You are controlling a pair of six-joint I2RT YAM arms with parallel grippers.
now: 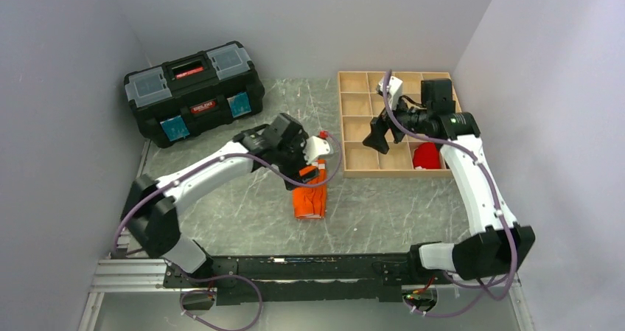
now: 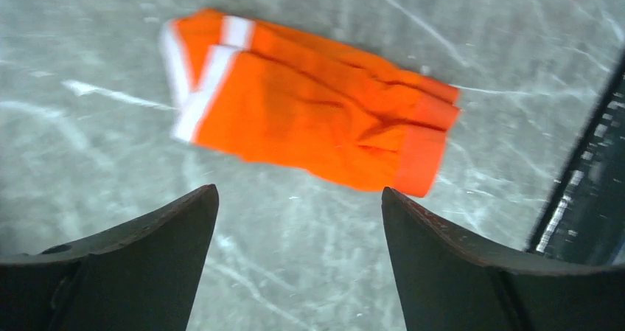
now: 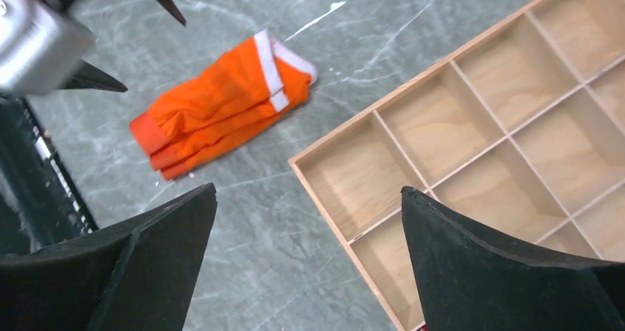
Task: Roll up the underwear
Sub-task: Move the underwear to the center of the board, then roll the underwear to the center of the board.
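Top view: you've got underwear (image 1: 309, 200) lying folded on table (image 1: 243, 213), centre frame, just below L gripper (image 2: 298, 194), jaws apart, empty. R gripper (image 3: 307, 191) also spread, empty, over tray (image 3: 442, 117), upper right.

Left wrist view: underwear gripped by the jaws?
No, the underwear lies loose on the table, clear of the open left jaws.

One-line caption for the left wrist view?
Folded orange underwear with white trim lies free on the grey marbled table.
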